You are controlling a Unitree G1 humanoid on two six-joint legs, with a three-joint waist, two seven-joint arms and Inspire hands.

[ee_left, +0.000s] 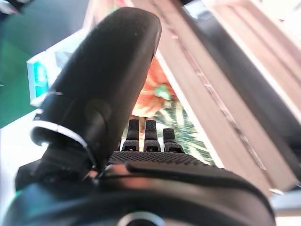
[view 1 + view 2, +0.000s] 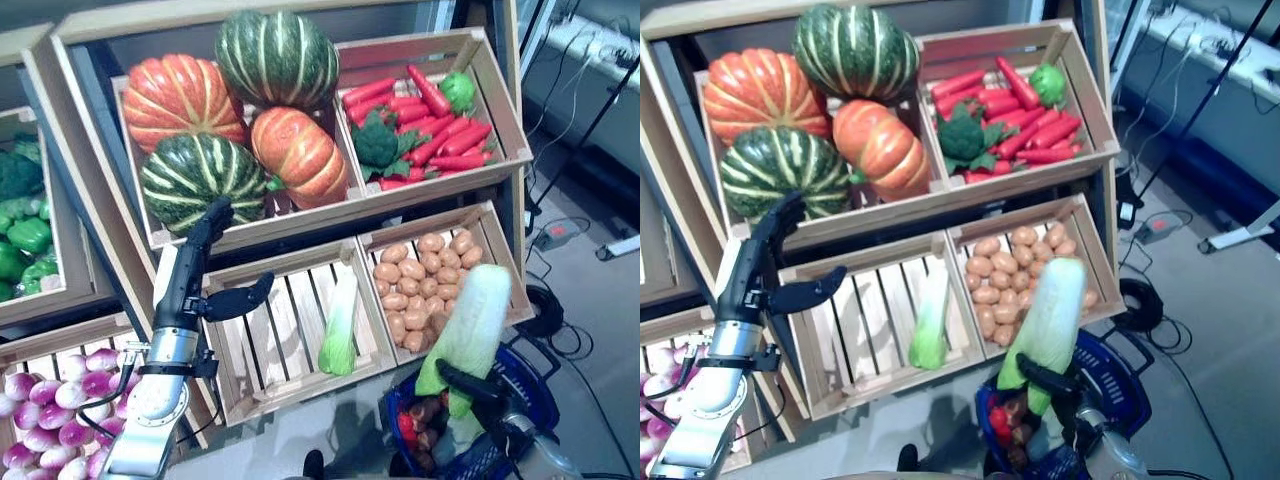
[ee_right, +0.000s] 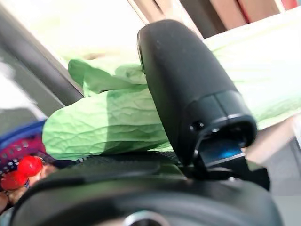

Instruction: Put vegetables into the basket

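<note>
My right hand (image 2: 478, 388) is shut on a long pale green cabbage (image 2: 468, 330) and holds it upright just above the blue basket (image 2: 530, 378) on the floor at the lower right. Its thumb lies across the green leaves in the right wrist view (image 3: 188, 89). The basket holds small red and brown vegetables (image 2: 418, 425). My left hand (image 2: 215, 270) is open, fingers straight, raised in front of the wooden stand at the edge of the pumpkin crate, thumb out over the slatted crate below. It holds nothing.
The wooden stand (image 2: 300, 225) with its crates rises close in front. A second pale green cabbage (image 2: 340, 325) lies in the slatted crate beside my left hand. Cables and a power block (image 2: 555, 235) lie on the floor to the right.
</note>
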